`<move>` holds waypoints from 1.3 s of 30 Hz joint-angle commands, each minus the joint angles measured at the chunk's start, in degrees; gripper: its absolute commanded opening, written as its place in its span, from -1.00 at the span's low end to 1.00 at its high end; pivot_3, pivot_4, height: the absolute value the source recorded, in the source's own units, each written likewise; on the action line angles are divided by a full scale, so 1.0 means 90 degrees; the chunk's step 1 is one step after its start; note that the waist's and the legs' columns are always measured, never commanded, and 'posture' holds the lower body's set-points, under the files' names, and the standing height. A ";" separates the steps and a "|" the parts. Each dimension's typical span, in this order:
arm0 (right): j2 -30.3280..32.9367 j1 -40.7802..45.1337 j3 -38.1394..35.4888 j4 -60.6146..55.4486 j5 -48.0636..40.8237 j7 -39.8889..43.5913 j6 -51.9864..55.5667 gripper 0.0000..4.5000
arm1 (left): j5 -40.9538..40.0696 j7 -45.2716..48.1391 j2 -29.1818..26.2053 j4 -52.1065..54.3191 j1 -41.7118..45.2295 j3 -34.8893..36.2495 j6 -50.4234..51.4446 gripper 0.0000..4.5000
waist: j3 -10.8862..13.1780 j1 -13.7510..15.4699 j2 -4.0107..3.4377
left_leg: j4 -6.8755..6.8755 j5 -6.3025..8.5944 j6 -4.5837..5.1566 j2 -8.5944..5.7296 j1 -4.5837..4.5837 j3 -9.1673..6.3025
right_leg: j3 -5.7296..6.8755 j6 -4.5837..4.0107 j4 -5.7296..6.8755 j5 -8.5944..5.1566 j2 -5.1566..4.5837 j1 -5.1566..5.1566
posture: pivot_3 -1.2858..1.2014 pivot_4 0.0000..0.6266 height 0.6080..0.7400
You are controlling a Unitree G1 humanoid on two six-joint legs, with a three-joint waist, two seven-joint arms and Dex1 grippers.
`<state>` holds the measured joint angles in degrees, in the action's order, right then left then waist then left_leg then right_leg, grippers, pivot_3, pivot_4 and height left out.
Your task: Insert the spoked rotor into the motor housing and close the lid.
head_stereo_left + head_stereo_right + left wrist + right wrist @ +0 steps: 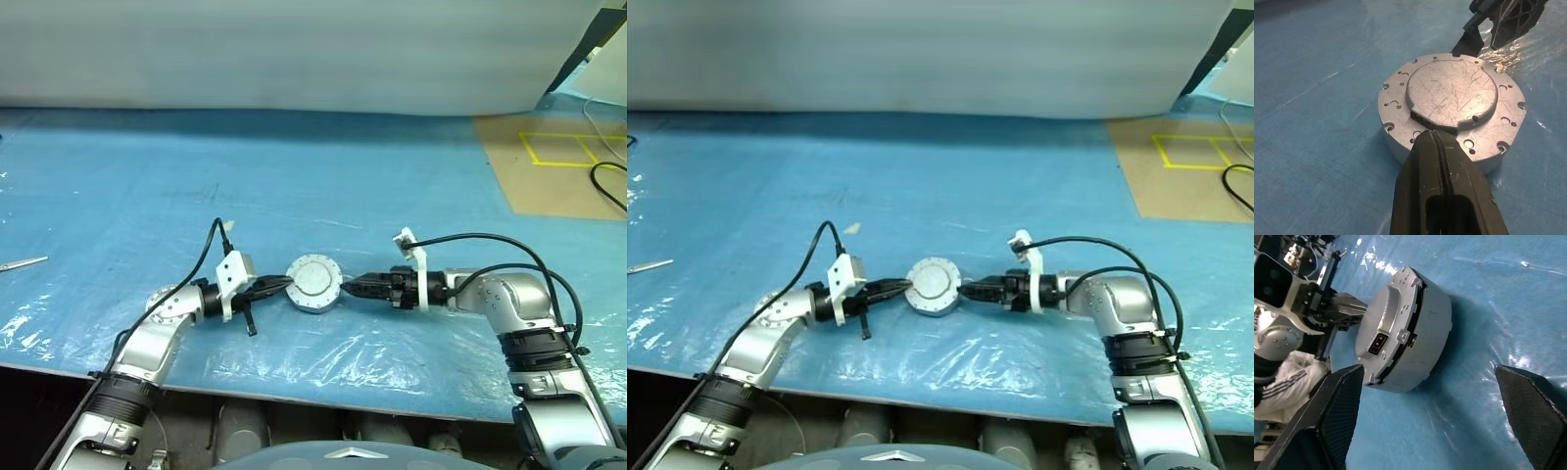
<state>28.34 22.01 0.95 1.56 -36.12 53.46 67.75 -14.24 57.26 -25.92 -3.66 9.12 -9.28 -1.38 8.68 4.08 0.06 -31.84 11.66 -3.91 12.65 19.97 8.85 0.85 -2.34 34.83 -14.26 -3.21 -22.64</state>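
Where the tabletop lies under a blue sheet with crinkled clear plastic along its near edge, the motor housing sits close to that edge with the lid already on it, plain grey face up. The left claw, pressed together, touches its rim from one side; the right claw, fingers spread wide, points at it from the other, just beside. Farther off lie a brown board with yellow tape, a black cable, and a pale wall.
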 commanded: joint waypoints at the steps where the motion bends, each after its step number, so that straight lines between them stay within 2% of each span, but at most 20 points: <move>1: -0.0270 0.0043 0.0005 -0.0072 -0.0252 -0.0184 0.0262 0.99 | 0.0097 0.0084 -0.0098 0.0004 -0.0060 -0.0091 0.0058 -1.00 | 0.0000 0.0000 0.0000 | 0.0000 0.0000 0.0000 0.0000 0.0000 0.0000 | 0.0000 0.0000 0.0000 0.0000 0.0000 0.0000 | 0.03 -0.52 1.00; 10: -0.0884 0.0101 -0.0119 -0.0280 -0.0629 -0.0501 0.0470 0.99 | 0.0115 0.0072 -0.0093 -0.0017 -0.0029 -0.0092 0.0048 -1.00 | 0.0000 -0.0003 0.0000 | 0.0000 -0.0001 -0.0001 0.0000 0.0006 0.0000 | 0.0005 0.0000 -0.0001 0.0000 -0.0001 -0.0008 | 0.03 -0.52 1.00; 13: -0.1025 0.0102 -0.0206 -0.0324 -0.0682 -0.0658 0.0554 0.72 | 0.0123 0.0055 -0.0070 -0.0014 -0.0032 -0.0108 0.0054 -1.00 | 0.0000 -0.0018 -0.0001 | 0.0000 -0.0001 -0.0002 0.0001 0.0005 0.0000 | 0.0005 0.0000 0.0001 0.0000 0.0000 -0.0011 | 0.03 -0.52 1.00; 19: -0.0894 -0.0010 -0.0264 -0.0235 -0.0646 -0.0698 0.0530 -0.12 | 0.0155 0.0060 -0.0042 -0.0071 -0.0015 -0.0131 0.0018 -1.00 | 0.0000 -0.0007 -0.0002 | 0.0000 -0.0001 -0.0003 0.0000 0.0007 0.0001 | 0.0005 0.0001 0.0000 0.0001 -0.0001 -0.0013 | 0.03 -0.52 1.00; 22: -0.0900 -0.0016 -0.0282 -0.0246 -0.0691 -0.0721 0.0526 -0.44 | 0.0149 0.0079 -0.0039 -0.0089 -0.0006 -0.0123 0.0009 -1.00 | 0.0000 0.0003 -0.0002 | 0.0000 -0.0001 -0.0003 0.0000 0.0006 0.0000 | 0.0005 0.0001 0.0001 0.0001 -0.0003 -0.0009 | 0.03 -0.52 1.00; 23: -0.0925 -0.0017 -0.0288 -0.0262 -0.0707 -0.0743 0.0532 -0.48 | 0.0148 0.0084 -0.0036 -0.0092 -0.0004 -0.0123 0.0010 -1.00 | 0.0000 0.0002 -0.0002 | 0.0000 -0.0001 -0.0002 -0.0003 0.0005 0.0001 | 0.0005 0.0001 0.0001 0.0001 -0.0006 -0.0009 | 0.03 -0.52 1.00; 34: -0.1203 -0.0153 -0.0362 -0.0257 -0.0703 -0.1041 0.0532 -0.48 | 0.0010 0.0066 -0.0010 0.0097 -0.0062 -0.0006 0.0070 -1.00 | 0.0000 -0.0011 -0.0002 | 0.0000 -0.0001 -0.0003 -0.0002 0.0003 0.0001 | 0.0005 0.0001 0.0002 0.0001 -0.0005 -0.0009 | 0.03 -0.52 1.00; 39: -0.1319 -0.0086 -0.0506 -0.0133 -0.0705 -0.1185 0.0544 -0.48 | -0.0886 0.0015 -0.0003 0.1098 -0.0341 0.0481 0.0668 -1.00 | 0.0001 -0.0034 -0.0001 | 0.0000 -0.0001 -0.0003 0.0002 0.0012 0.0002 | 0.0005 0.0001 0.0002 0.0001 -0.0001 -0.0023 | 0.03 -0.52 1.00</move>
<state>17.51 20.87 -3.94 0.40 -41.71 43.67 72.67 -17.52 57.12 -26.50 -0.57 5.96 -5.95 2.96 8.68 3.77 0.04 -31.83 11.66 -3.94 12.68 20.13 8.87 0.90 -2.33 34.86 -14.26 -3.20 -22.92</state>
